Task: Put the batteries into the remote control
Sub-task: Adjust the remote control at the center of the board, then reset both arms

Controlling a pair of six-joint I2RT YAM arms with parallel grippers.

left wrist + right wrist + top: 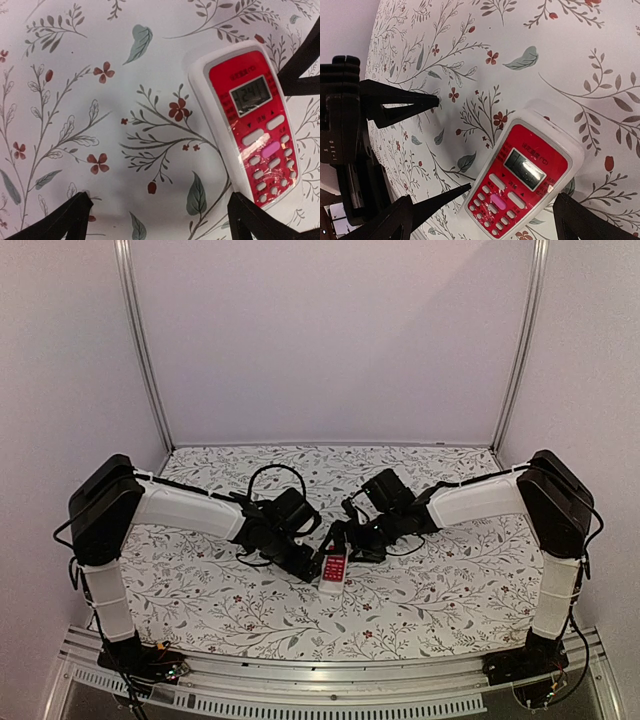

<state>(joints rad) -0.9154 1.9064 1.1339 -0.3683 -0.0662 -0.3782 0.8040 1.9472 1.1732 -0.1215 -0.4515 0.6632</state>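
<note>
The remote control (334,569) lies flat on the flowered cloth with its red face, screen and buttons up, between the two grippers. My left gripper (306,560) stands open just left of it. In the left wrist view the remote control (252,125) lies to the right, its lower end by the right fingertip, and nothing is between the left gripper's (160,200) fingers. My right gripper (348,538) is open too. In the right wrist view the button end of the remote control (520,185) sits between the right gripper's (482,202) spread fingers. The batteries are out of view.
White flowered cloth (430,590) covers the table. White walls with metal posts (143,350) close the back and sides. An aluminium rail (320,685) runs along the near edge. The left gripper's fingers (405,102) show dark in the right wrist view.
</note>
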